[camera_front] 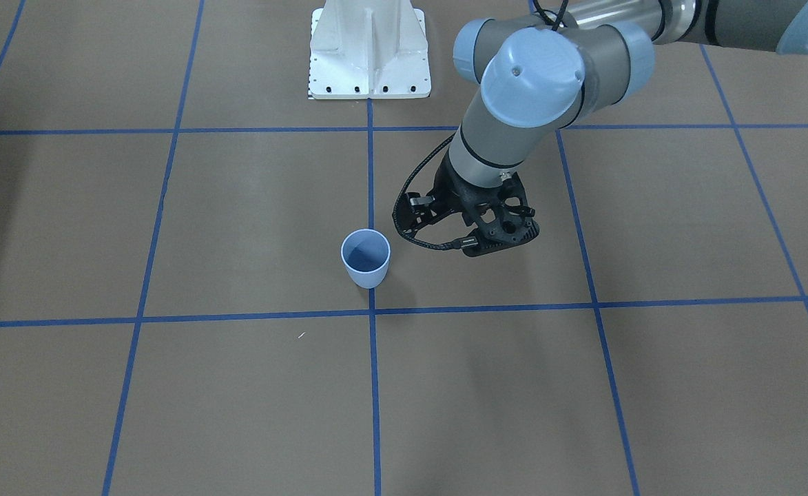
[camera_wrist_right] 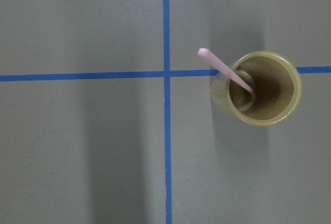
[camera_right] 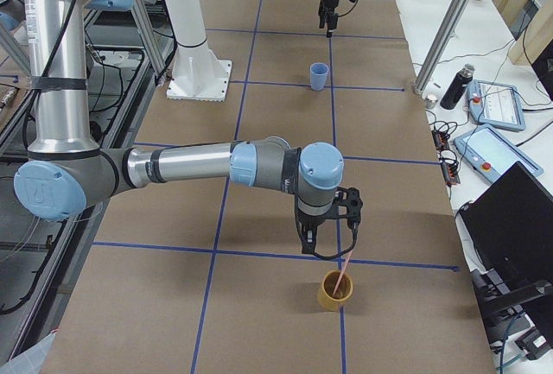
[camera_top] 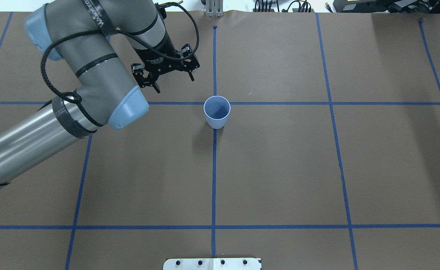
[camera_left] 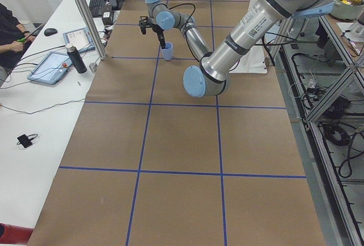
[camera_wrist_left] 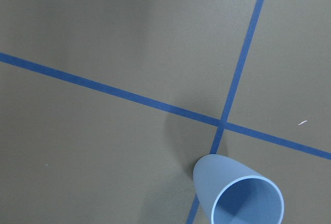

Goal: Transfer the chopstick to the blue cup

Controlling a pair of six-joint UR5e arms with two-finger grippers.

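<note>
The left pincer (camera_top: 174,84) gapes empty beside the blue cup (camera_top: 216,112), while the right pincer (camera_right: 328,249), also wide open, hangs over the chopstick (camera_wrist_right: 226,72) in a yellow cup (camera_wrist_right: 269,124).

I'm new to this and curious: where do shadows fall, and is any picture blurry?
Overhead view: the blue cup casts a soft shadow toward the view's lower left. Right wrist view: slightly soft, broad dim bands across the paper beside the chopstick.

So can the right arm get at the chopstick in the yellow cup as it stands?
Probably yes. The right gripper hangs close by the yellow cup, the chopstick leans with its upper end out past the rim, and nothing shows between them.
</note>
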